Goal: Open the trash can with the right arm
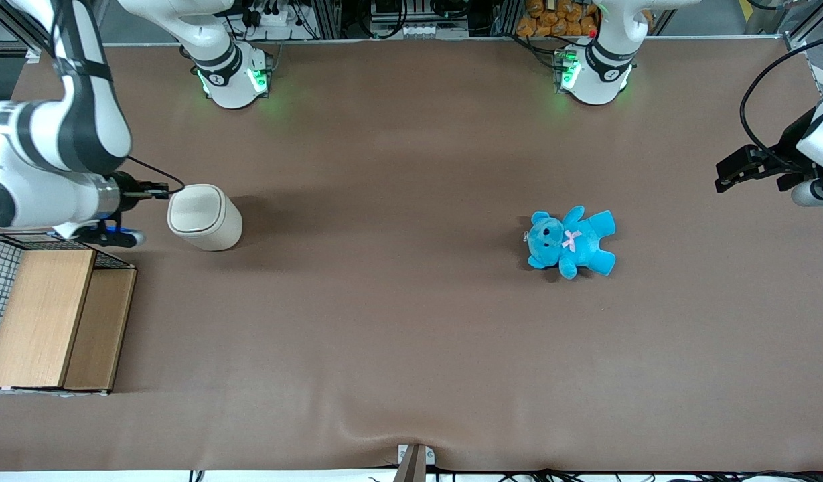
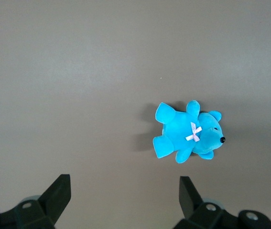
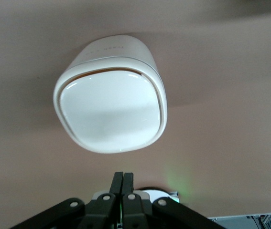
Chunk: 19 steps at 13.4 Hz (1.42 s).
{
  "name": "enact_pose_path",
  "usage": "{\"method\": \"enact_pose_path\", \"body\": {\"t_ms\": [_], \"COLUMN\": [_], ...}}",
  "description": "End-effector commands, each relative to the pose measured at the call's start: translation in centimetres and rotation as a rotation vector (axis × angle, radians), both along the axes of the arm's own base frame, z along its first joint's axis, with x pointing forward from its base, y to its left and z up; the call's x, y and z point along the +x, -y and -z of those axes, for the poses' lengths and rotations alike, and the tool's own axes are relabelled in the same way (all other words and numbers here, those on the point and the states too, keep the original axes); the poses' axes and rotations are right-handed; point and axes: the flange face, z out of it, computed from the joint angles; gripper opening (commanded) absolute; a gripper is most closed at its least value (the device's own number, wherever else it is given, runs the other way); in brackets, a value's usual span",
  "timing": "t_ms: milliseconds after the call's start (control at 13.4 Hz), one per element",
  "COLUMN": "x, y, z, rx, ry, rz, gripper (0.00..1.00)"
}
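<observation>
The trash can (image 1: 205,217) stands upright on the brown worktop (image 1: 411,335), toward the working arm's end. Its rounded-square lid (image 3: 111,114) lies shut, with a thin tan line visible along one edge of the lid seam in the right wrist view.

The right arm (image 1: 43,161) reaches in from the working arm's end. Its hand (image 1: 158,193) sits at the 9 o'clock side of the trash can in the front view, level with the lid rim and just beside it; contact cannot be confirmed. In the right wrist view the two fingers (image 3: 116,183) are pressed together with nothing between them, so the hand (image 3: 122,183) is closed and empty, with the lid directly ahead of the fingertips.

Surrounding items:
- A wood-panelled wire crate (image 1: 49,314) stands at roughly 7 o'clock from the trash can in the front view, nearer the front camera. It lies beneath the forearm of the right arm and is apart from the trash can.
- A blue teddy bear (image 1: 570,241) lies on its back, well apart from the trash can, toward the parked arm's end of the worktop. It carries a pink bow (image 2: 193,131) on its chest.

No object stands between the hand and the lid.
</observation>
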Motion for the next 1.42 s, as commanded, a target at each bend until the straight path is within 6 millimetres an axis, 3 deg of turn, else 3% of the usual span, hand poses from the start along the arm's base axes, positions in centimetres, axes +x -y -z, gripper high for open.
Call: {"method": "enact_pose_path", "body": {"t_ms": [0,299,896,1119,1194,1343], "x": [-1.3,-0.3,0.3,0.2,0.3,0.9], "y": [-0.3,-0.8,-0.7,-0.8,-0.7,-0.6], "z": [2.1,5.8,9.0,7.8,6.2,1.1], "rx": [0.009,-0.002,-0.011,-0.008,-0.005,0.002], "ry": [0.010,0.009,0.011,0.014,0.021,0.062], "rz": [0.000,-0.010,-0.009,-0.010,-0.007,-0.004], "gripper": [0.06,0.06,0.07,0.08,0.08,0.12]}}
